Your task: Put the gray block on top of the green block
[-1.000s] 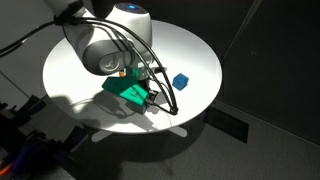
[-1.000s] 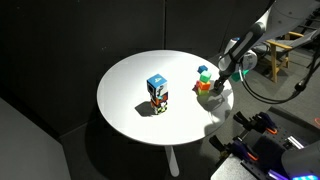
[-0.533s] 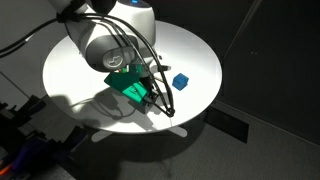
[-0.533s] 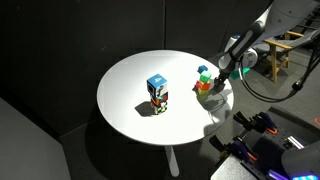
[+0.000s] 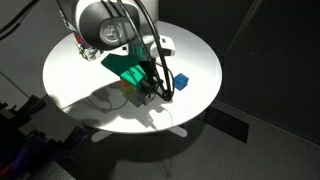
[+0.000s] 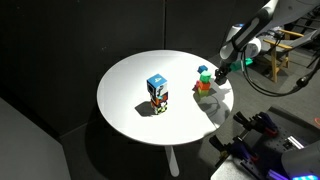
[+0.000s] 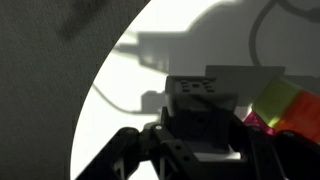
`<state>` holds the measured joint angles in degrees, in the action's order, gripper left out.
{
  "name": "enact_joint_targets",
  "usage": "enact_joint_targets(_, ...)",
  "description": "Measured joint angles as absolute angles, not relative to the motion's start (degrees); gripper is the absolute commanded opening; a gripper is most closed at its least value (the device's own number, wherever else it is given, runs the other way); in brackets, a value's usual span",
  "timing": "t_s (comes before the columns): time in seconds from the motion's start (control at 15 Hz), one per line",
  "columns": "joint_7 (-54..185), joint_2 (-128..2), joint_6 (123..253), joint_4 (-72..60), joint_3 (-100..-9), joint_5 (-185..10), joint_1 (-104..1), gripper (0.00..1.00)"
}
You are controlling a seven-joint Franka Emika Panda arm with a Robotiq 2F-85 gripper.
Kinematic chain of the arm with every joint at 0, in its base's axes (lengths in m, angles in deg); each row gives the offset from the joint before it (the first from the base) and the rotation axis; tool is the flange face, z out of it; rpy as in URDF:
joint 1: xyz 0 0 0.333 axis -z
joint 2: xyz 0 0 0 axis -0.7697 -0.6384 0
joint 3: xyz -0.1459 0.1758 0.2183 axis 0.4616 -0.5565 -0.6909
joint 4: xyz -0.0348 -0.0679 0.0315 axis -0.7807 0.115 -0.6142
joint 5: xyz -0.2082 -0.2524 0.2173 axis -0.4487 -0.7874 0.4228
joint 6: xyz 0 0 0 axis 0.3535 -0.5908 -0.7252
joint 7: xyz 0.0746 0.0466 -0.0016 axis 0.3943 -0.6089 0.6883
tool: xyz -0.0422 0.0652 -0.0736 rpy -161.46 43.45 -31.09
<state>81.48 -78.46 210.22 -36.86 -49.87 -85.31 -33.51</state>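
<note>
In the wrist view my gripper (image 7: 200, 140) is shut on the gray block (image 7: 205, 98), which sits between the dark fingers above the white table. A yellow-green cube face (image 7: 282, 100) and a magenta one (image 7: 256, 121) lie just to its right. In an exterior view the green block (image 6: 203, 72) tops a small cluster with an orange cube (image 6: 203, 88) near the table's edge, and the gripper (image 6: 218, 72) hangs right beside it. In an exterior view the arm and gripper (image 5: 150, 88) cover the cluster.
The round white table (image 6: 130, 95) stands before dark curtains. A blue cube (image 5: 180, 81) is near the gripper; another shows as the top of a short stack (image 6: 157, 84) at mid-table. Cables hang from the arm. Equipment stands beyond the table's edge.
The arm has lifted and shifted toward the blue cube, with the gray block now in the gripper. The cubes on the table have not moved.
</note>
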Motion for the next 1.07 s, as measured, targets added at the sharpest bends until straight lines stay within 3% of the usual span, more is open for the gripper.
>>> enact_joint_targets(1.07,77.07,-68.09,206.43,-40.28,-48.96,-85.25,-37.25,0.28)
